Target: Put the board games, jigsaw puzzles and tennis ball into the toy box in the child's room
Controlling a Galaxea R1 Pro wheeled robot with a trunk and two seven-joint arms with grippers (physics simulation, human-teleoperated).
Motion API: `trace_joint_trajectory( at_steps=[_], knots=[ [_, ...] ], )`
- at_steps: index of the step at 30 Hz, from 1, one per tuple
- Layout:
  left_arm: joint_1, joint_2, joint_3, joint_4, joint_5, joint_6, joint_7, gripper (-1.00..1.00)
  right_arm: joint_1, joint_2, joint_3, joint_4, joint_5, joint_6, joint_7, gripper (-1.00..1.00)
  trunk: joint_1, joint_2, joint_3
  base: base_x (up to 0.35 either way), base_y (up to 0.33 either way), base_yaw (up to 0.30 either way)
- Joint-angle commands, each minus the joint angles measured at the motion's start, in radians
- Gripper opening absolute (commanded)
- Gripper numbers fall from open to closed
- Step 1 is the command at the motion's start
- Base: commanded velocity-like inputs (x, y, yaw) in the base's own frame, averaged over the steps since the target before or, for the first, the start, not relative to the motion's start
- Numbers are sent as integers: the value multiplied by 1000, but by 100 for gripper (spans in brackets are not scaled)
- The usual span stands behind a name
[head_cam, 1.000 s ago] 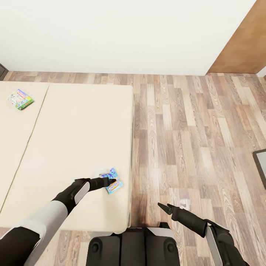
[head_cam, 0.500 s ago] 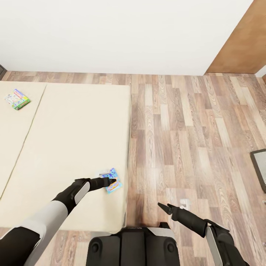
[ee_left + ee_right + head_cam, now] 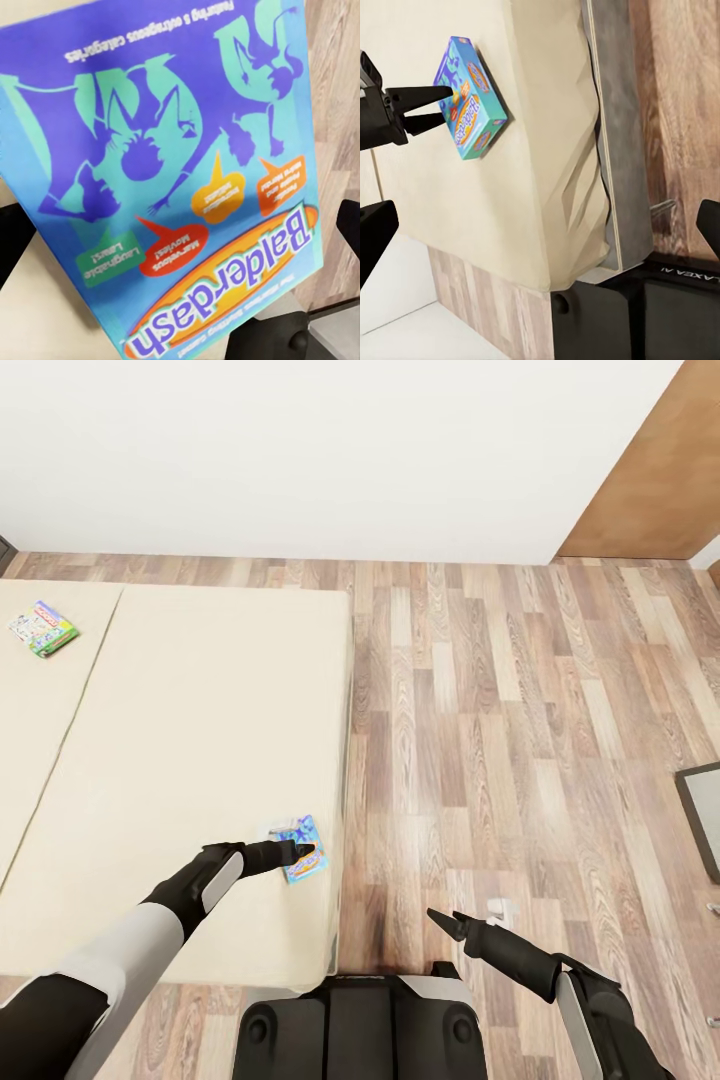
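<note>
— Where's the blue board game point(image 3: 302, 850)?
— Lower centre, on the bed point(image 3: 200, 760) near its edge. Second, green-bordered board game point(image 3: 42, 628) at upper left.
— Left gripper point(image 3: 305, 850)?
— Over the blue box, fingers slightly apart, clamping it.
— Right gripper point(image 3: 443, 921)?
— Spread open above wood floor point(image 3: 520, 710).

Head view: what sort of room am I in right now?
Most likely a bedroom. A wide beige bed stands on a wood-plank floor against a white wall, with two printed board games lying on the mattress.
</note>
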Motion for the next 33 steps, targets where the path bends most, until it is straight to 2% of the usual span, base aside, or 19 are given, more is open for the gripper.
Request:
trace_joint_trajectory(
  at_steps=[1, 22, 33],
  knots=[
    [0, 1, -5, -1, 6, 4, 0, 100, 0, 1, -2, 0, -4, 7, 2, 100, 0, -1, -1, 0, -1, 0],
    [0, -2, -4, -1, 4, -14, 0, 100, 0, 7, -4, 1, -4, 6, -3, 100, 0, -1, -1, 0, -31, 0],
    [0, -4, 1, -1, 2, -14, 0, 100, 0, -6, -3, 1, -5, 4, -1, 100, 0, -1, -1, 0, -4, 0]
  ],
)
